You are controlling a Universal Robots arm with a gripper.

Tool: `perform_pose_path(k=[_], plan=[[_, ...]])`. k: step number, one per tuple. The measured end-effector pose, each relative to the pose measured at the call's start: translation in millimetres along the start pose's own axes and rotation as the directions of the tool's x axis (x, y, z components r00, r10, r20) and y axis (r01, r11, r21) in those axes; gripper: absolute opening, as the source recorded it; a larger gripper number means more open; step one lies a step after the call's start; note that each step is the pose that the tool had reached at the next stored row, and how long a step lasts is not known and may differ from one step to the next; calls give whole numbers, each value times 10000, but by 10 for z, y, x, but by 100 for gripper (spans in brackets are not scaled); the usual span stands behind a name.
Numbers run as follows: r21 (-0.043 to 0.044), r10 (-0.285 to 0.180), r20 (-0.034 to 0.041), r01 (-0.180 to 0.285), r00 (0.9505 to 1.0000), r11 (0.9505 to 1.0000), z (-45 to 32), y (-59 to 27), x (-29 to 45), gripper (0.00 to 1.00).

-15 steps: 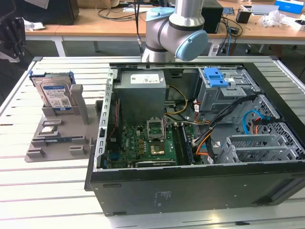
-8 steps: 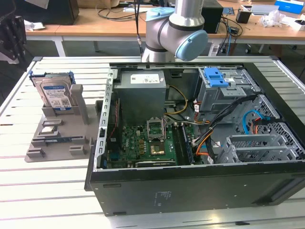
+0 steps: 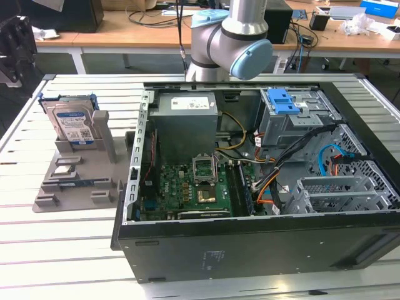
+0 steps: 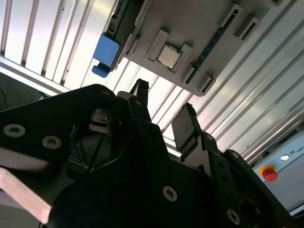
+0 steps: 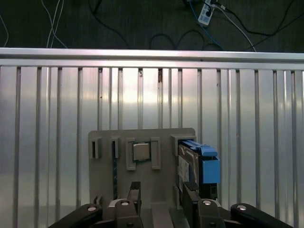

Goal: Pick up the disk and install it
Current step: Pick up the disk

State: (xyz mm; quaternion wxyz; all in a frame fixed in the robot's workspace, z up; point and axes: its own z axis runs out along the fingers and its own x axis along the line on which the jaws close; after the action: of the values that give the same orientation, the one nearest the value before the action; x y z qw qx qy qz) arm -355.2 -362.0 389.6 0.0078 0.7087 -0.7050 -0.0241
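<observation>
The disk (image 3: 72,124), a silver drive with a white-and-blue label in a blue carrier, stands on edge in a grey holder (image 3: 78,178) on the slatted table at the exterior view's left. In the first wrist view the disk (image 5: 198,164) sits at one end of the holder (image 5: 142,190), seen from above. My gripper (image 5: 162,192) is open, well above the holder, with nothing between its dark fingers (image 5: 134,190). The second wrist view shows the gripper (image 4: 161,111) with its fingers spread, and the disk's blue carrier (image 4: 105,50) beyond them.
An open black computer case (image 3: 250,250) lies at the table's middle and right, with a grey drive cage topped by a blue latch (image 3: 284,100) and a grey power supply (image 3: 186,115). A small square chip (image 5: 141,152) rests in the holder. The arm (image 3: 231,37) stands behind the case.
</observation>
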Motion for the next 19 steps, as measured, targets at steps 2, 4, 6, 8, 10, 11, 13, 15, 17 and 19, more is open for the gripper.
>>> perform_pose_path(k=[2, 4, 6, 8, 10, 11, 13, 15, 17, 19], plan=[[1, -1, 0, 1, 10000, 10000, 1, -2, -8, 48], [0, -1, 0, 1, 10000, 10000, 1, 0, -38, 48], [0, -1, 1, 1, 10000, 10000, 3, 0, -76, 48], [0, -2, 0, 2, 10000, 10000, 5, -1, -118, 48], [1, -1, 1, 1, 10000, 10000, 11, -1, -179, 48], [1, -1, 0, 1, 10000, 10000, 13, -2, -201, 48], [0, -1, 0, 1, 10000, 10000, 15, -2, -225, 48], [1, -2, 0, 2, 10000, 10000, 19, -2, -260, 48], [1, -2, 0, 2, 10000, 10000, 24, -3, -298, 48], [1, -2, 0, 2, 10000, 10000, 26, -3, -317, 48]])
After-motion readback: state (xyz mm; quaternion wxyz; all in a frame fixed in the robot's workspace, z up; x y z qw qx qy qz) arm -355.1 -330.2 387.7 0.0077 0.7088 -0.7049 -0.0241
